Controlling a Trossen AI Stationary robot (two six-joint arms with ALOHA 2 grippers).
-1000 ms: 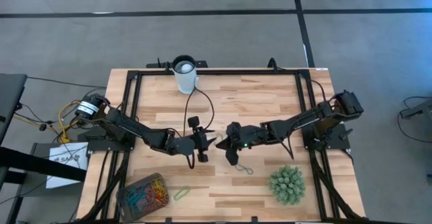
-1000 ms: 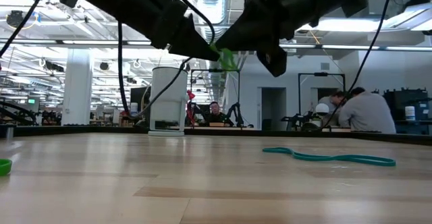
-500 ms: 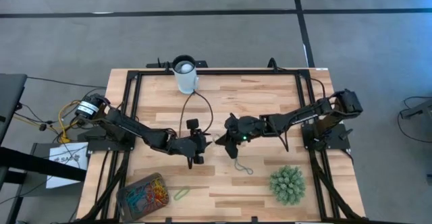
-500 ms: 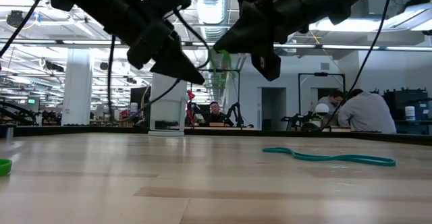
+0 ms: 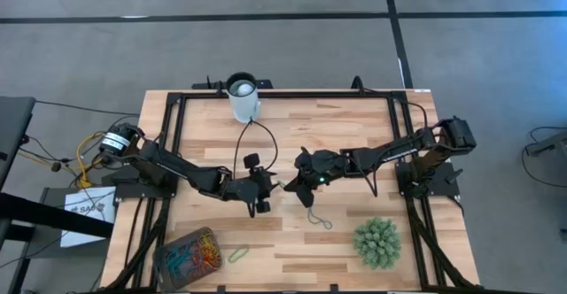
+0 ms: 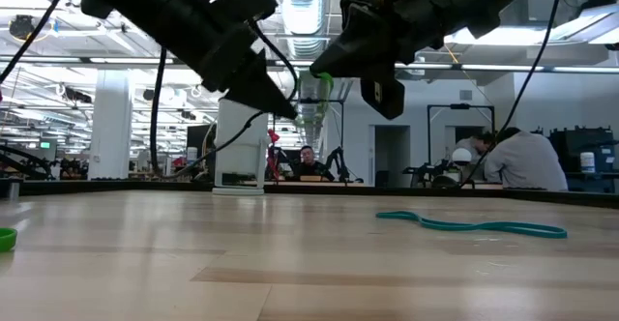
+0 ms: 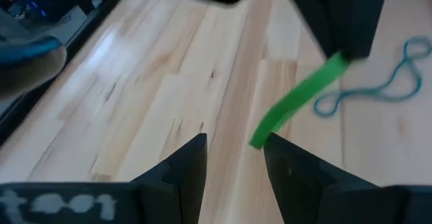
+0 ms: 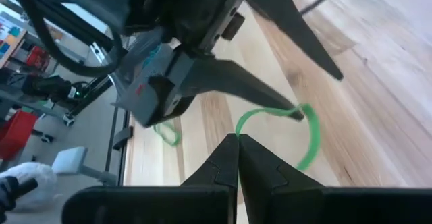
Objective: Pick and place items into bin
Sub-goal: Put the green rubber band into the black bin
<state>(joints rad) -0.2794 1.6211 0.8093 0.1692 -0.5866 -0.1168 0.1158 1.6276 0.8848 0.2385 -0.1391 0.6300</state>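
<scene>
My right gripper [image 5: 287,186] is shut on a bright green band [image 7: 297,99] above the table's middle. My left gripper [image 5: 268,190] is open and faces it from the table's left, with its fingertips [image 7: 270,143] beside the band's free end. The brownish bin [image 5: 189,254] sits at the near left, full of coloured bands. A second green band [image 5: 237,254] lies flat on the table beside the bin. A teal band [image 5: 319,219] lies flat near the middle, also seen in the low view [image 6: 474,226]. My right gripper pinches one end of the green band [image 8: 244,126] between its shut fingertips. The band is lifted clear of the table and curves out from them as a loop [image 8: 307,133] toward the left gripper. My left gripper has one fingertip [image 8: 295,113] at the loop; whether it touches, I cannot tell.
A white cup [image 5: 242,99] stands at the far edge. A spiky green plant ball [image 5: 378,243] sits at the near right. A black frame [image 5: 177,117] runs round the table. People work in the room beyond [image 6: 522,161].
My right gripper has held the green band nearly still. My left gripper came down a little beside the band's free end.
</scene>
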